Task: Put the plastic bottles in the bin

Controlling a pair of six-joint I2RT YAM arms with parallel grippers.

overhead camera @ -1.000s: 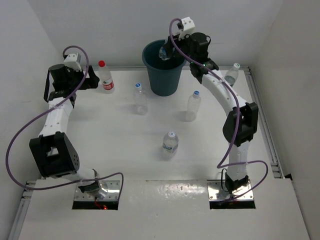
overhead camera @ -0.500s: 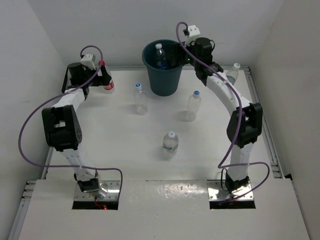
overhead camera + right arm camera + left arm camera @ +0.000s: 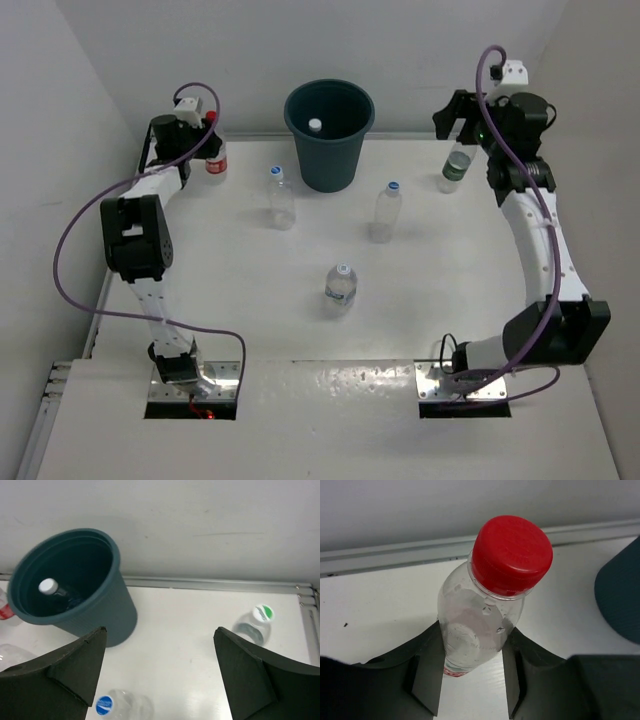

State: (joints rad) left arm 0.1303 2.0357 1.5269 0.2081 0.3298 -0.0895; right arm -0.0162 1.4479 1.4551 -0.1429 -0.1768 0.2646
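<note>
Well left of the bin [image 3: 330, 168], the left gripper [image 3: 475, 642] is closed on the red-capped bottle [image 3: 482, 615], with a finger against each side of it as it stands upright on the table [image 3: 220, 300]. Just in front of the bin and slightly left stands a blue-capped bottle [image 3: 281, 200]. Inside the bin a white-capped bottle [image 3: 315, 125] shows. Farther in front of the bin stands the nearest bottle [image 3: 341, 288], and to the bin's front right is a second blue-capped bottle [image 3: 386, 212]. Right of the bin stands a green-labelled bottle [image 3: 456, 168]. The right gripper [image 3: 160, 640] is close by it, jaws wide apart and holding nothing.
</note>
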